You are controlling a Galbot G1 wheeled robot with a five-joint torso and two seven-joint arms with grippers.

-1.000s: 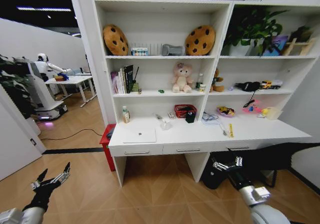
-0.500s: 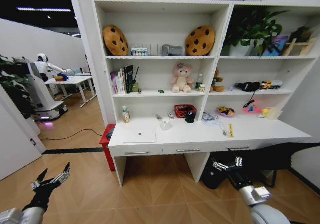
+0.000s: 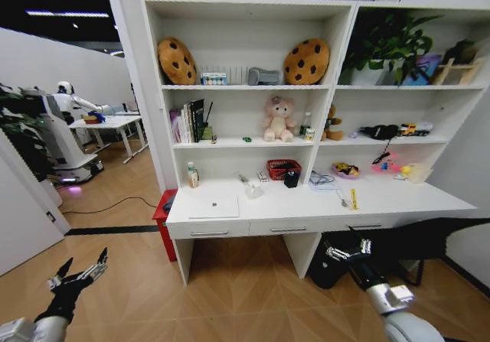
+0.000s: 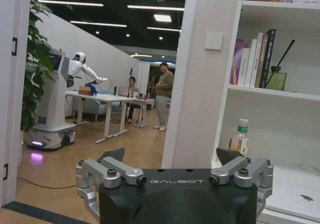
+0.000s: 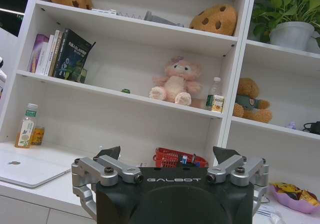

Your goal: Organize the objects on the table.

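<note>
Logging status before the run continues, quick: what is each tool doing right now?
Left tool: open, holding nothing, low over the floor, short of the table.
Right tool: open, holding nothing, low in front of the table.

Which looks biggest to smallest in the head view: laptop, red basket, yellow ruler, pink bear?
1. Laptop, the widest by far, lying closed on the desk.
2. Pink bear and red basket: close in apparent size; the bear sits farther back on the shelf, so not ranked.
3. Yellow ruler, a thin strip.
</note>
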